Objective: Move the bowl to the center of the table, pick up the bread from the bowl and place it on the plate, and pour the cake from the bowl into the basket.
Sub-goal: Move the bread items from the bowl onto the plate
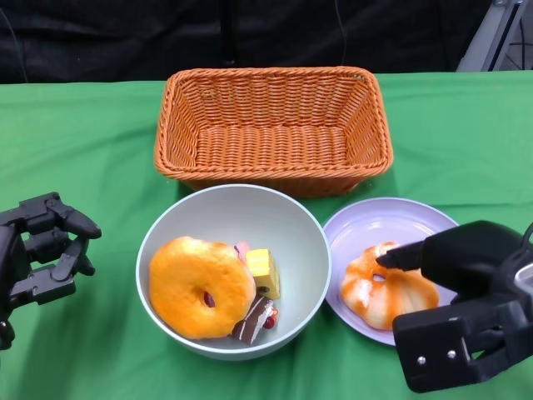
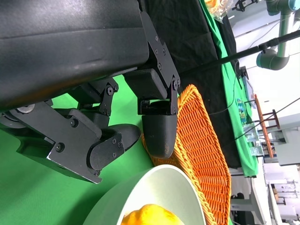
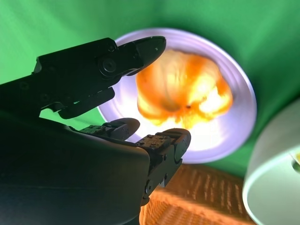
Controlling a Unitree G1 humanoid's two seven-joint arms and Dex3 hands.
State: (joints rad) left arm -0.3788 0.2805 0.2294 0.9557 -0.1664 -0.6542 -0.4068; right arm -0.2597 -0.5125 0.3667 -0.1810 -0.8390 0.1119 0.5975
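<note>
From the head view, we see the bowl [image 1: 234, 268] mid-tabletop [image 1: 75, 150], holding a doughnut [image 1: 200, 286] and small cake pieces [image 1: 262, 272]; the bread [image 1: 386, 287] lies on the plate [image 1: 366, 221], before the basket [image 1: 272, 127]. Our left hand [image 1: 43, 250] hangs shut and empty beside the bowl. We judge the bowl rigid, smooth and slippery: take its rim.

In the right wrist view, our right hand [image 3: 140, 93] hovers parted over the bread, holding nothing.

The left wrist view shows shut fingers [image 2: 159, 131] near the bowl's rim.
</note>
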